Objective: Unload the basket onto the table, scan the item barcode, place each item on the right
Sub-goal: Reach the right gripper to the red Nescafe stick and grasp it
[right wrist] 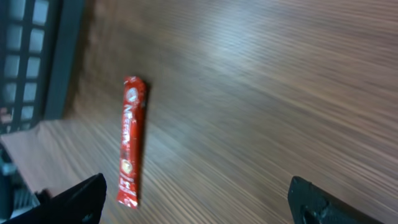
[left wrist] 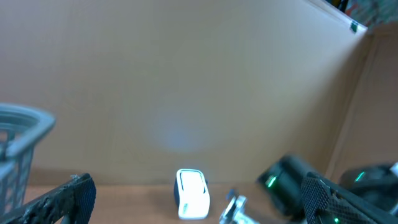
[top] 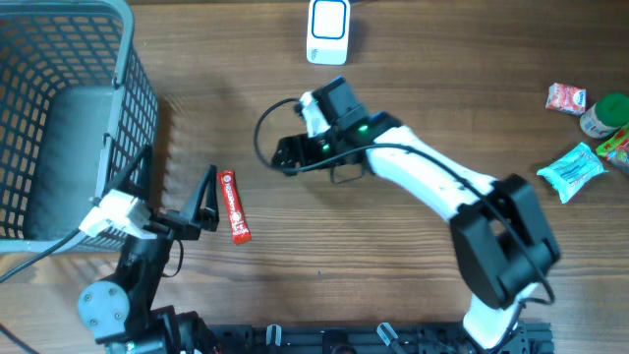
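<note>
Right claw (right wrist: 196, 196) spread wide, gripping nothing; slim glossy red sachet (right wrist: 130, 140) flat on grained wooden table (right wrist: 261, 93) ahead, slightly left. Left claw (top: 180, 164) gaping too, sachet far below its black fingers (top: 204, 192).

The brown wooden table (top: 393, 256) shows fine straight grain and a smooth finish with a soft sheen. The slim red stick sachet (right wrist: 129, 142) is glossy film, slightly creased. The grey lattice basket (top: 133, 88) is moulded plastic, matt. The small white scanner (left wrist: 192, 194) has a smooth, glossy plastic shell. On the left gripper (top: 180, 162), the black fingers (left wrist: 65, 198) look rough and grainy, perhaps printed plastic, though the view is blurred. The light-blue packet (top: 573, 169) is crinkled, shiny wrapper
</note>
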`<state>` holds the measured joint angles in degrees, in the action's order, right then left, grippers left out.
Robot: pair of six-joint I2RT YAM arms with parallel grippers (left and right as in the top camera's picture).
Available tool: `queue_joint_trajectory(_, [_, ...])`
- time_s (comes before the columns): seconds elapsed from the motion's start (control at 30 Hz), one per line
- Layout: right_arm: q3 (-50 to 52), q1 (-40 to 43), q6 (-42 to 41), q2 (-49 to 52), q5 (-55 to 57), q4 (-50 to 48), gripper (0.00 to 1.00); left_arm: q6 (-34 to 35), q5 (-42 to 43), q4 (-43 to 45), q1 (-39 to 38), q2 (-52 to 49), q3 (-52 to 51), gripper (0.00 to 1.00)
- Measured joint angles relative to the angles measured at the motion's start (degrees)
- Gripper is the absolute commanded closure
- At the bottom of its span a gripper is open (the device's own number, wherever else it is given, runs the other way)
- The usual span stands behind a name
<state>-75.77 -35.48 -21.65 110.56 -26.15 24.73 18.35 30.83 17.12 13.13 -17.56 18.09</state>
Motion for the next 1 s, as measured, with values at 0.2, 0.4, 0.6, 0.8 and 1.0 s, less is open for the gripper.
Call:
queue_joint_trajectory(0.2, [0.3, -8.7, 1.5, 7.0, -1.8, -12.2, 0.01, 0.0, -0.8, -1.6, 0.0, 0.0, 5.5, 0.0])
queue_joint_trajectory(0.4, [0.3, -14.4, 1.3, 8.0, -0.1, -14.6, 0.0, 0.0, -3.1, -1.8, 0.0, 0.0, 5.7, 0.0])
queue_joint_trajectory(0.6, [0.2, -19.8, -0.4, 10.1, 12.0, -17.2, 0.0, 0.0, -4.0, -1.8, 0.0, 0.0, 5.8, 0.0])
queue_joint_trajectory(0.8, [-1.6, -21.5, -2.5, 12.9, 20.7, -19.8, 0.92, 0.0, -4.0, -1.8, 0.0, 0.0, 5.8, 0.0])
queue_joint_trajectory(1.0, [-3.0, -20.7, -8.8, 14.1, 26.0, -15.7, 0.95, 0.0, -4.0, -1.8, 0.0, 0.0, 5.8, 0.0])
